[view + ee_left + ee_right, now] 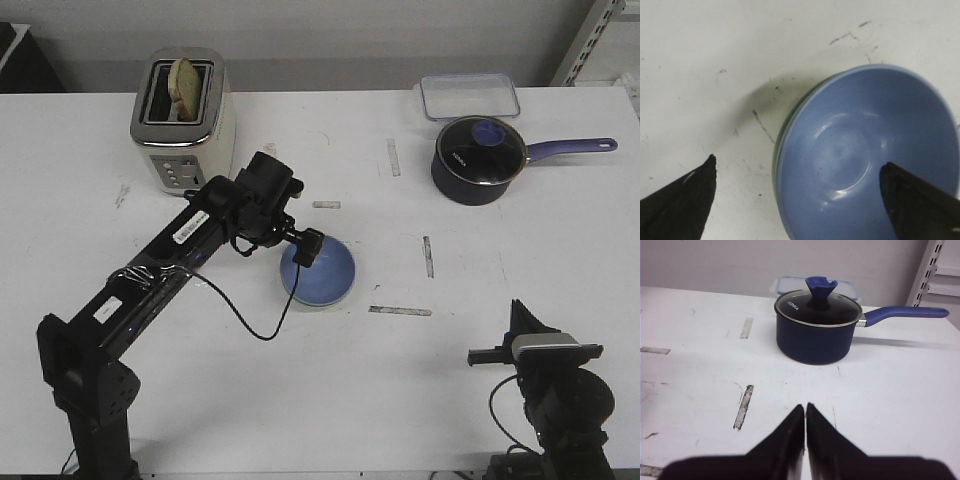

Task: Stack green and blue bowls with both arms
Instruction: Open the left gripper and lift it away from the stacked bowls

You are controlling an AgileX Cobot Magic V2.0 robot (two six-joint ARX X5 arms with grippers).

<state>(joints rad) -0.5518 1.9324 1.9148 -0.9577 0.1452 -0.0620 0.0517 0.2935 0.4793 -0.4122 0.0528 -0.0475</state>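
Blue bowl (322,272): sits nested in the green bowl (785,131) near the middle of the table (90,200) — only a thin green rim shows along one side in the left wrist view.
Left gripper (797,192): hangs over the stack, jaws wide apart; one fingertip (695,187) is over bare table beside the bowls, the other over the blue bowl's inside. Neither visibly touches the bowl.
Left arm (170,260): reaches from the near-left corner toward the bowls, a loose cable (250,325) drooping to the table in front of them.
Right gripper (805,412): jaws together, tips meeting, empty — well right of the bowls, near the table's front edge.
Saucepan (478,160): lidded, behind and right of the bowls, handle pointing away from them.
Container (470,97): clear, just behind the saucepan.
Toaster (180,120): behind and left of the bowls, bread in its slot.
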